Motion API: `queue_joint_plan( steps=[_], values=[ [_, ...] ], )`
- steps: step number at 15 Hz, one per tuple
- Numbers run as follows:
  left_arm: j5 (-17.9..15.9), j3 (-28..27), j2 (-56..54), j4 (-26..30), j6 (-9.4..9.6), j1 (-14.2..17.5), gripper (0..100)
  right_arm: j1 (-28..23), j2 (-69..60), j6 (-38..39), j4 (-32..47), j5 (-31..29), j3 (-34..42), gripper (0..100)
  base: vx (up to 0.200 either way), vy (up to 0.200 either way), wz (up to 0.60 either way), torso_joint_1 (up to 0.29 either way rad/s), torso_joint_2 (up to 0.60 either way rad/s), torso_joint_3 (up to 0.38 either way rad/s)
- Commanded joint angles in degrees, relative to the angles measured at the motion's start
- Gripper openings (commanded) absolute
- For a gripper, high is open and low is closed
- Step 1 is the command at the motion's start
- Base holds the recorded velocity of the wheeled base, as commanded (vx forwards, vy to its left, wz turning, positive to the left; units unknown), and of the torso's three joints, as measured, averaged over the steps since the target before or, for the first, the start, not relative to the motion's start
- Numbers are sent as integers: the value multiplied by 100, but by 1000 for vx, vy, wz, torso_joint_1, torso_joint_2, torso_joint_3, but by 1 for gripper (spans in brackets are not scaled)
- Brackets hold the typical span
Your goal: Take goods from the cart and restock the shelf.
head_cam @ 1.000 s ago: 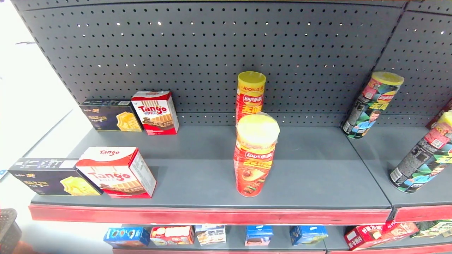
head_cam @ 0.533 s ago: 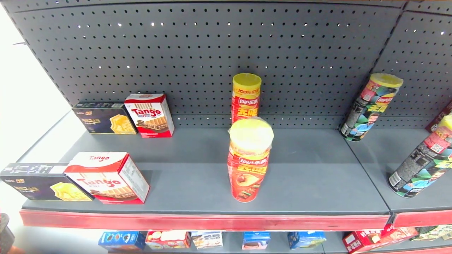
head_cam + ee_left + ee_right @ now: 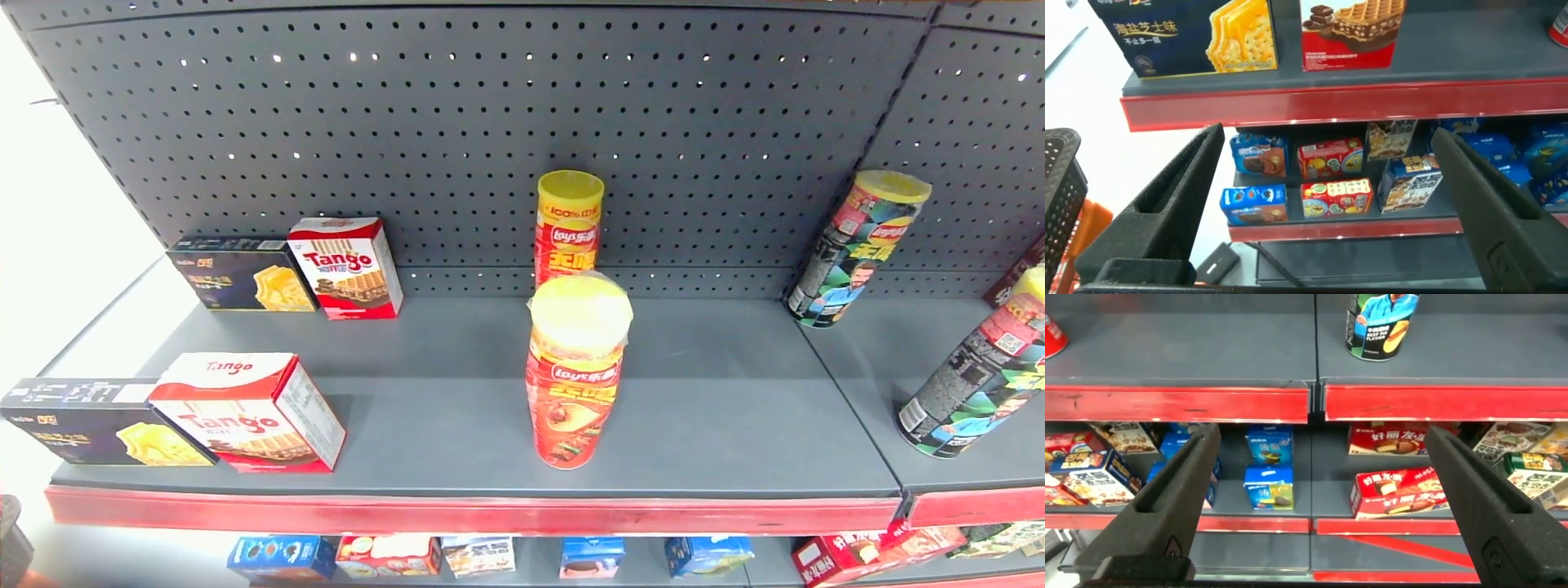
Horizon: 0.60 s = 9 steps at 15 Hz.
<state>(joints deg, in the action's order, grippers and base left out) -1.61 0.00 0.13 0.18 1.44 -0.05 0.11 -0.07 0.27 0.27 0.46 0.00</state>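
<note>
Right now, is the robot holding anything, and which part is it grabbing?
Nothing is held. The left gripper and the right gripper are both open and empty.

Shelf (image 3: 718, 408): front can (image 3: 575, 376) at centre, rear can (image 3: 568, 224) directly behind, against pegboard (image 3: 408, 122). Left, front edge: front cracker box (image 3: 98, 420), front wafer box (image 3: 245, 412) touching on its right. At back: rear cracker box (image 3: 237, 273), rear wafer box (image 3: 347, 265) beside it. Right section: near can (image 3: 971, 376), far can (image 3: 857, 245) behind. Lower shelf (image 3: 645, 562) beneath: row of small boxes (image 3: 592, 555).
</note>
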Motion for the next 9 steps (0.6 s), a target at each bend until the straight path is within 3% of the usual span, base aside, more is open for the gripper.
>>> queue_joint_plan(
  steps=[1, 9],
  values=[
    [3, 0, 4, -1, -3, -4, 100, -2, 7, 8, 0, 6, -9, 100, 0, 0, 0, 0, 0, 0],
    [12, 0, 4, -1, -3, -4, 100, -2, 7, 8, 0, 6, 0, 100, 0, 0, 0, 0, 0, 0]
  ],
)
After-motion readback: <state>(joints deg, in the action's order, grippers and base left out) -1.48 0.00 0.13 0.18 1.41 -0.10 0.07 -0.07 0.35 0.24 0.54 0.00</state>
